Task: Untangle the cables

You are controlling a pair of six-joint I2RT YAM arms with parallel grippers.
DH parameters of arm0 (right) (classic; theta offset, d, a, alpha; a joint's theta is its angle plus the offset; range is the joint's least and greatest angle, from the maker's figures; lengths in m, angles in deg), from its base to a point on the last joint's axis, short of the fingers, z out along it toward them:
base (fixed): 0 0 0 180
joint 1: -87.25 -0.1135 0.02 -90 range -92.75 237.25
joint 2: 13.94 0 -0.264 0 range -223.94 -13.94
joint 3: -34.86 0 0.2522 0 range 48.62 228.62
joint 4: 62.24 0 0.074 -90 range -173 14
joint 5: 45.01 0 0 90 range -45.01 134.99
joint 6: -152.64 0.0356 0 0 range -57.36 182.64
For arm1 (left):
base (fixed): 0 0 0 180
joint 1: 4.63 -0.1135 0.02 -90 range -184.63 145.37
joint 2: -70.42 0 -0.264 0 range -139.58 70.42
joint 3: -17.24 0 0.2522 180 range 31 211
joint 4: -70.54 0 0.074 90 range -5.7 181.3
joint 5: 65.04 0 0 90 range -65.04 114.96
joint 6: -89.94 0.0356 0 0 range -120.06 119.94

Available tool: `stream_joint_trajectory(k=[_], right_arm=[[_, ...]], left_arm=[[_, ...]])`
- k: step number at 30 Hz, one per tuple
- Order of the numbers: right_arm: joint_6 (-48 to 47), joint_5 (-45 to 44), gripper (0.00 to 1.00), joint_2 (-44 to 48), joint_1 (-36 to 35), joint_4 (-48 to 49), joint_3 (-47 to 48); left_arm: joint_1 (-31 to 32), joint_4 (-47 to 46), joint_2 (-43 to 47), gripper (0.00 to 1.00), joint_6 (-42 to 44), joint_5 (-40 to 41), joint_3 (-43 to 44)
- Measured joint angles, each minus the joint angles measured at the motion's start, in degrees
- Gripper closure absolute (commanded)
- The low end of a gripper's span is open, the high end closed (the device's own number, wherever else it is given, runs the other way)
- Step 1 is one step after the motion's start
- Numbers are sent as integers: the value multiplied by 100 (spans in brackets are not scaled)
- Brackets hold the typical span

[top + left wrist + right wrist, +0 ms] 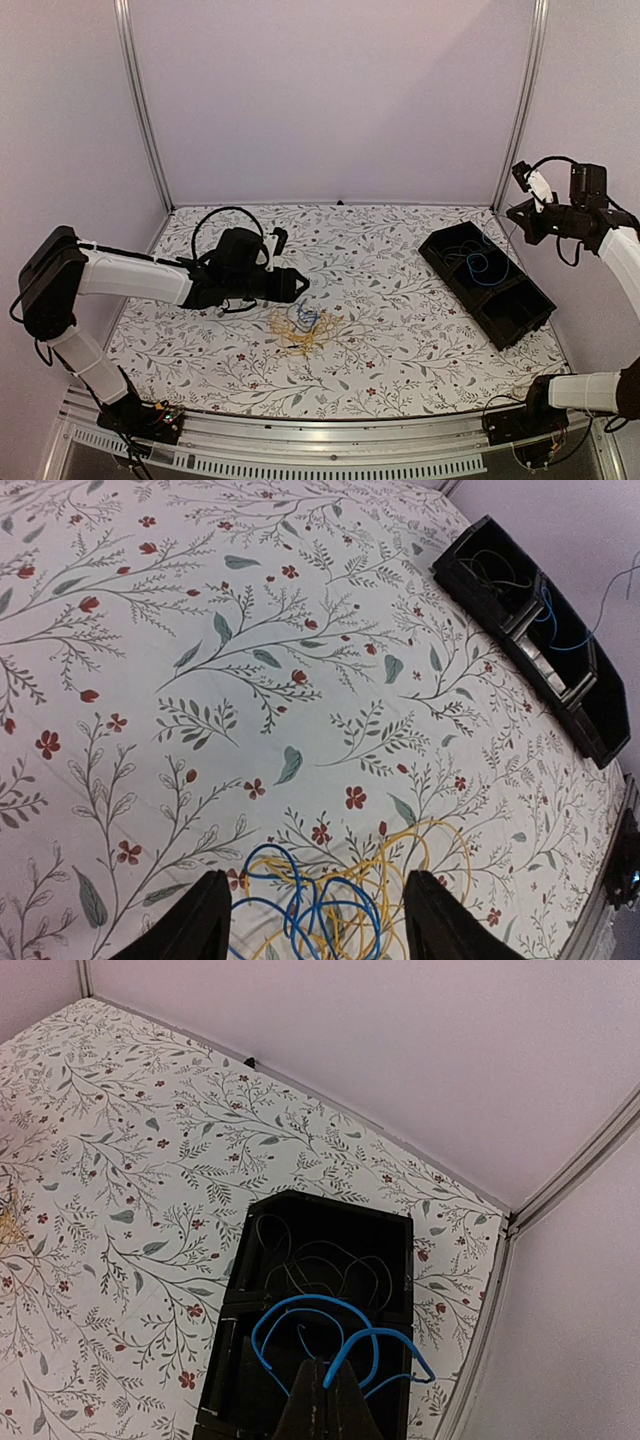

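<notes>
Left claw [318, 890] open astride the six-o'clock cables [320, 917], liable to snag several; right claw [325, 1380] clamps a blue cable [300, 1302].

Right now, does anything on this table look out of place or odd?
Yes. One blue cable runs from the black bin up to the shut right gripper, so it hangs partly out of the bin. The yellow and blue tangle lies below the open left gripper.
</notes>
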State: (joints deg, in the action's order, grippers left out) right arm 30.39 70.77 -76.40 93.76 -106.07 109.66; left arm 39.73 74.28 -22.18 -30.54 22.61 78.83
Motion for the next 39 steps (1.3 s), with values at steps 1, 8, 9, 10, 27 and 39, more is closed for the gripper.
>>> stream_joint_trajectory(k=[1, 8, 9, 10, 27, 39], right_arm=[[-48, -44, 100, 33, 0, -59, -87], [-385, -284, 100, 632, 0, -608, -302], [-404, -295, 100, 704, 0, -634, -297], [-428, -295, 100, 772, 0, -651, -293], [-334, -308, 100, -1342, 0, 175, -813], [-243, -501, 76, -2625, 0, 269, -664]], left_arm=[[0, -7, -9, 40, -2, 0, 0], [0, -24, -326, 39, -4, -52, 61], [0, -24, -378, 39, -11, -66, 85], [0, -26, -422, 39, -20, -85, 105], [4, 219, -494, 39, -59, -92, 258], [4, 374, -651, 39, 48, 2, 468]])
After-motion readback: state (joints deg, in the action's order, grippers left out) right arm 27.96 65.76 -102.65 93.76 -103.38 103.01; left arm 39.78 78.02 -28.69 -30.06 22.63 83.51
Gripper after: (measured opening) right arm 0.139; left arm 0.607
